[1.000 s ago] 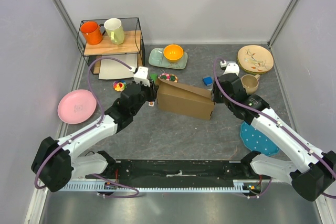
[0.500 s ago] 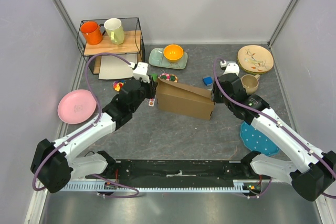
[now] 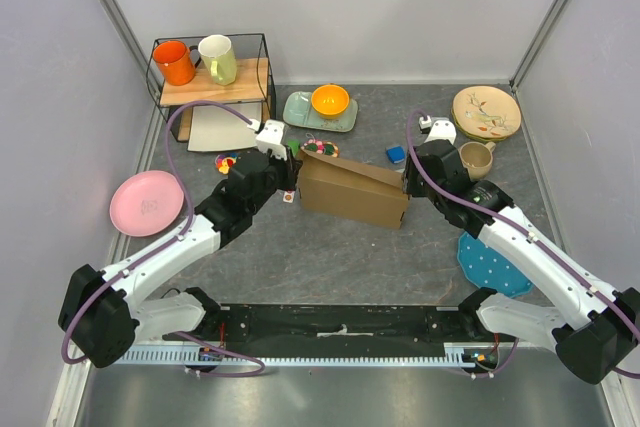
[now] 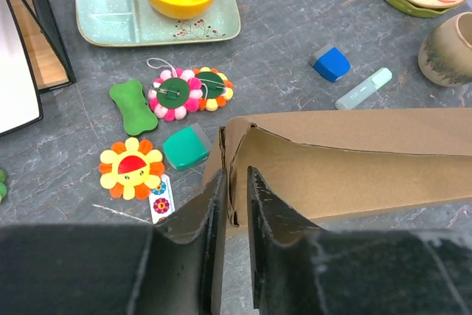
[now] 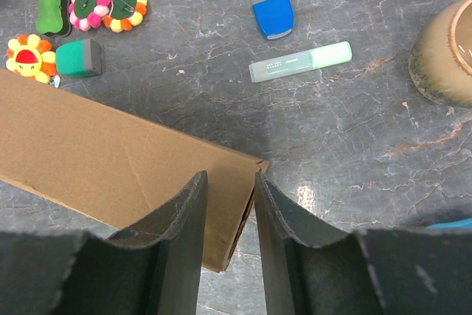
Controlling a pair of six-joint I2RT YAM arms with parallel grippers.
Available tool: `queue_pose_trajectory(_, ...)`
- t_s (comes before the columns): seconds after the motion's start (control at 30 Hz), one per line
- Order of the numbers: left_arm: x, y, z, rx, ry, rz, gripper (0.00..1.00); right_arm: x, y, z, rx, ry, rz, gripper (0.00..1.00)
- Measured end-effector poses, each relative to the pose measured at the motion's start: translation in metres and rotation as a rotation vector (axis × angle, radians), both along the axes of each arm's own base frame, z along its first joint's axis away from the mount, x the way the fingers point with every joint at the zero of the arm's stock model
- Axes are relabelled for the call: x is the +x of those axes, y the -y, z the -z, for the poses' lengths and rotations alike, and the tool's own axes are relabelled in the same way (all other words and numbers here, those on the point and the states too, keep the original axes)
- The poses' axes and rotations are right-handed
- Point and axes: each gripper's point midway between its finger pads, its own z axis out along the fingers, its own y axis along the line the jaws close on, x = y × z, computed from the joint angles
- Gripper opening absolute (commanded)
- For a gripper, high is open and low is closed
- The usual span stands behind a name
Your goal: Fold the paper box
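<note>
While the paper box [image 3: 352, 192] stays put mid-table, the left gripper [image 4: 234, 175] has edged slightly farther from its base, pinched on the box's left end wall. The right gripper [image 5: 228, 178] straddles the right-hand corner, and I cannot tell whether it clamps. Probably the left end is being squared up, with folding nearly done.

Tallying as we go: one paper box [image 3: 355, 192]. Mugs are coming to three: orange mug [image 3: 174, 62], cream mug [image 3: 218, 59], tan mug [image 3: 476, 159]. Plates are matching that at three: pink plate [image 3: 147, 203], blue dotted plate [image 3: 495, 265], beige painted plate [image 3: 486, 112]. Singles are piling up: yellow bowl [image 3: 330, 101], green tray [image 3: 296, 112], wire rack [image 3: 212, 93], white sheet [image 3: 215, 130], blue block [image 4: 331, 63], mint highlighter [image 4: 363, 88], teal block [image 4: 186, 147], green felt bone [image 4: 133, 107].
</note>
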Motion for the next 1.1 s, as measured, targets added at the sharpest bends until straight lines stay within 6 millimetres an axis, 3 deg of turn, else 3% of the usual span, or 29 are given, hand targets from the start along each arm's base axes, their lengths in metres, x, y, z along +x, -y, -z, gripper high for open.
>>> queue_pose_trajectory(0.13, -0.001, 0.001, 0.001, -0.003, -0.005, 0.005, 0.02, 0.000, 0.000, 0.000, 0.000, 0.000, 0.000, 0.39)
queue_pose_trajectory(0.8, -0.001, 0.005, 0.009, -0.039, 0.031, 0.022, 0.02, 0.000, 0.000, 0.000, -0.001, -0.001, 0.000, 0.39)
queue_pose_trajectory(0.9, -0.001, 0.002, 0.010, -0.033, 0.030, 0.006, 0.13, -0.001, 0.000, 0.002, -0.003, -0.005, 0.000, 0.39)
queue_pose_trajectory(0.97, -0.001, -0.001, 0.010, -0.026, 0.027, -0.006, 0.31, -0.001, 0.001, 0.003, -0.006, -0.008, 0.000, 0.39)
queue_pose_trajectory(1.1, -0.004, -0.008, 0.017, 0.019, -0.017, -0.022, 0.44, -0.002, 0.001, 0.004, -0.008, -0.011, 0.000, 0.39)
